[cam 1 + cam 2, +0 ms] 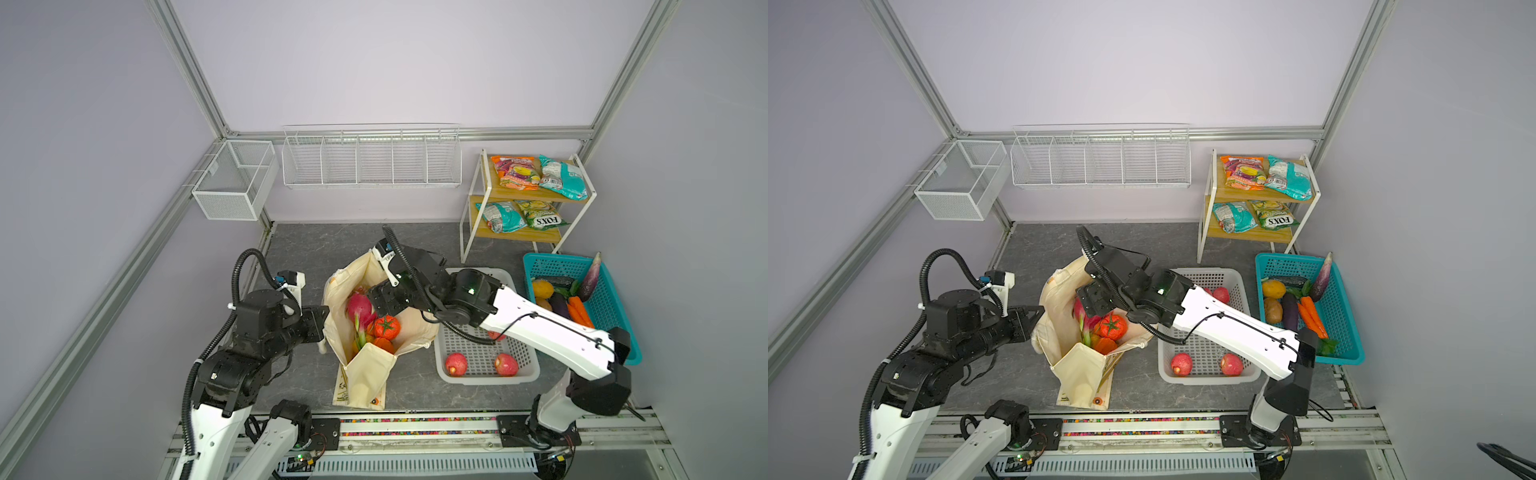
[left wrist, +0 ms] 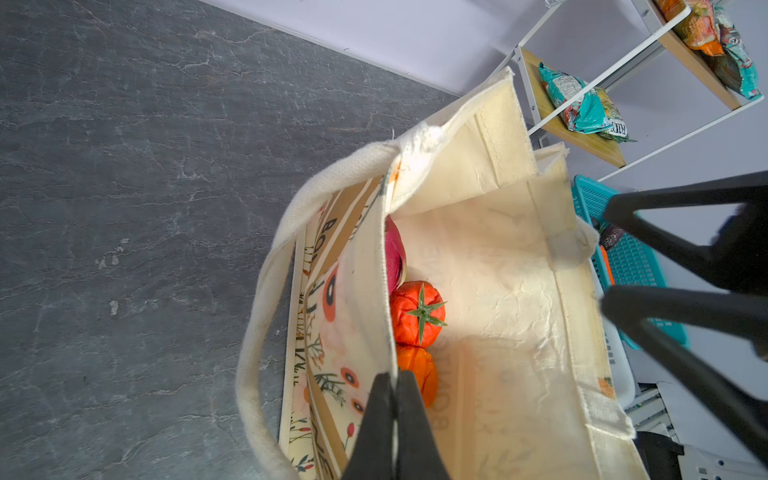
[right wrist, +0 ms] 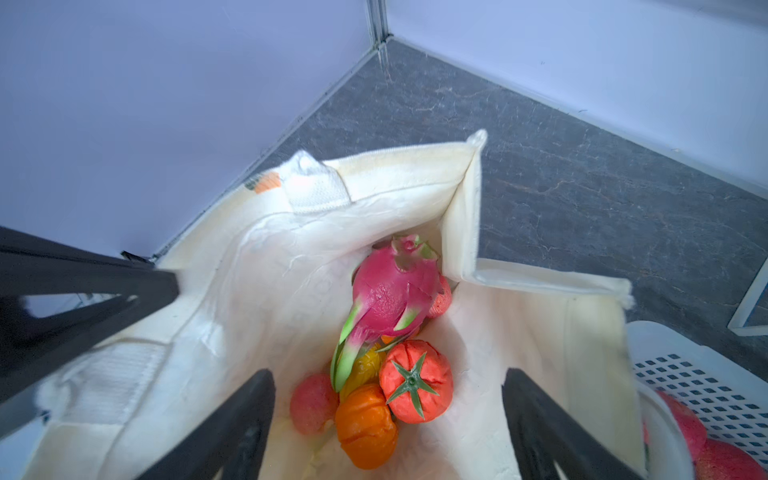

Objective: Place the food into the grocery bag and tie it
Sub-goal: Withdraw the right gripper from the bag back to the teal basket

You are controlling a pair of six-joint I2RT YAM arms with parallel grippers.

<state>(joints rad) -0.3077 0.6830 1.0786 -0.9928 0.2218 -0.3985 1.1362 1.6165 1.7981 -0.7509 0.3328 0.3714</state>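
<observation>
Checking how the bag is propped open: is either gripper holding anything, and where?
The left gripper pinches the cream floral canvas tote bag by the top edge of its printed wall. The right gripper is open above the bag, holding nothing.

In a top view, the left arm (image 1: 249,332) is stretched toward three o'clock, the left gripper (image 2: 395,376) pinched closed on the grocery bag (image 2: 498,291) rim, while the right arm (image 1: 540,324) is extended toward ten o'clock, the right gripper (image 3: 388,374) held spread and empty.
</observation>
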